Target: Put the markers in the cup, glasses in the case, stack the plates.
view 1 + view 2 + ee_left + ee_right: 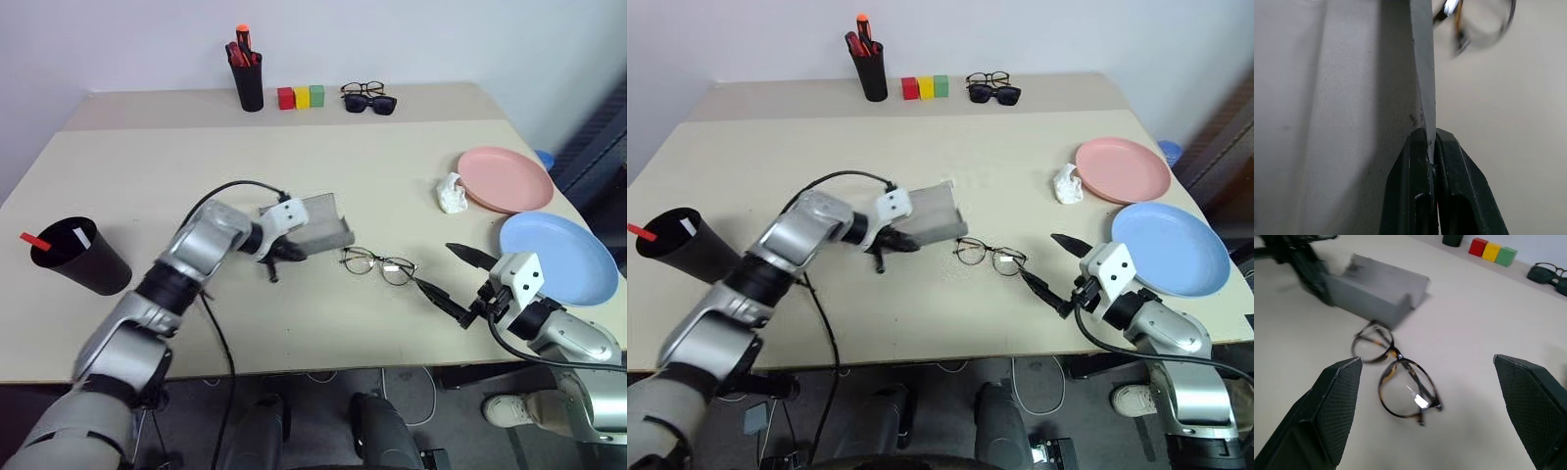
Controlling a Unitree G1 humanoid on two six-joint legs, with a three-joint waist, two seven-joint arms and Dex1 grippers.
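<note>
The beige tabletop [294,147] carries everything. The light blue plate [558,257] lies at the near right, and the salmon pink plate [505,178] lies just beyond it; the two are seen side by side, not stacked. A crumpled white object [451,194] sits against the pink plate's left rim. At the near left edge the black cup [80,257] stands tilted in view, with a red marker [35,241] and a white marker [80,236] seen inside its mouth.

Near the middle, the grey case [318,227] is pinched by the left hand [282,257]: in the left wrist view its two black fingers [1413,186] are pressed together on a thin grey edge of the case. Just to the right of the case, the wire-rimmed glasses [1396,382] lie on the tabletop, blurred in the left wrist view. The right hand [458,281] is held spread wide and empty, close to the glasses' right end; whether a fingertip touches the frame cannot be told
</note>
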